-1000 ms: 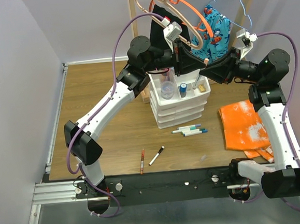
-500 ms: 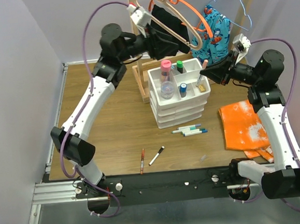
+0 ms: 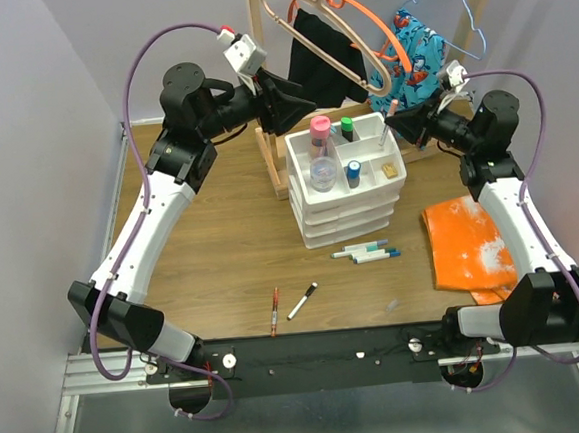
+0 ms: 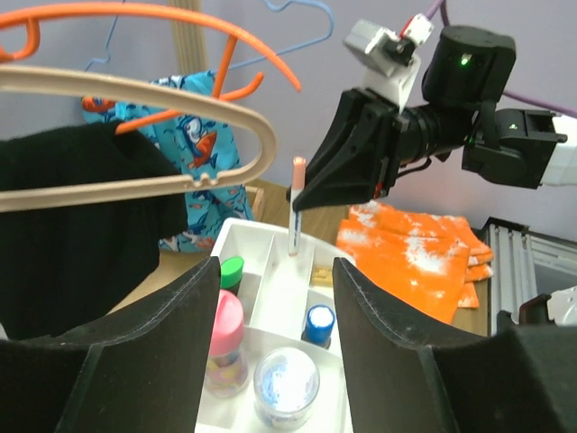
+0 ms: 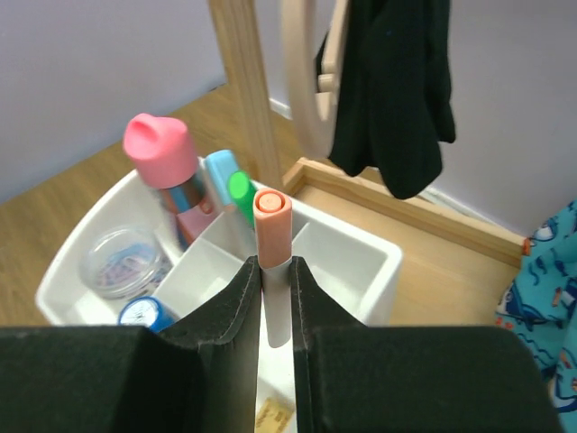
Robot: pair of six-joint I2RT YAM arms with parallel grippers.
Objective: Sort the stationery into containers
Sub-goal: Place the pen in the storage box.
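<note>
The white organiser [image 3: 347, 212] carries a divided tray [image 4: 236, 236] on top. In the tray stand a pink-capped bottle [image 3: 320, 130], a green-capped marker [image 3: 347, 127], a small blue-capped bottle [image 3: 353, 171] and a clear jar [image 3: 323, 175]. My right gripper [image 5: 273, 271] is shut on a white pen with a peach cap [image 5: 271, 225], upright above the tray's back right compartment. My left gripper [image 3: 306, 103] is open and empty, up and left of the tray, looking down on it. Blue-capped pens [image 3: 366, 252], a red pen [image 3: 275, 310] and a black-capped marker [image 3: 302, 301] lie on the table.
A wooden rack [image 3: 266, 128] with hangers [image 3: 314, 14] and dark and blue clothes stands right behind the organiser, close to both grippers. An orange cloth [image 3: 470, 247] lies at the right. A light-blue bar [image 5: 221, 171] leans beside the green cap.
My left gripper opened and drew back up and left from over the tray, leaving the pink-capped bottle and green-capped marker uncovered. The right gripper came down and shifted sideways with the pen.
</note>
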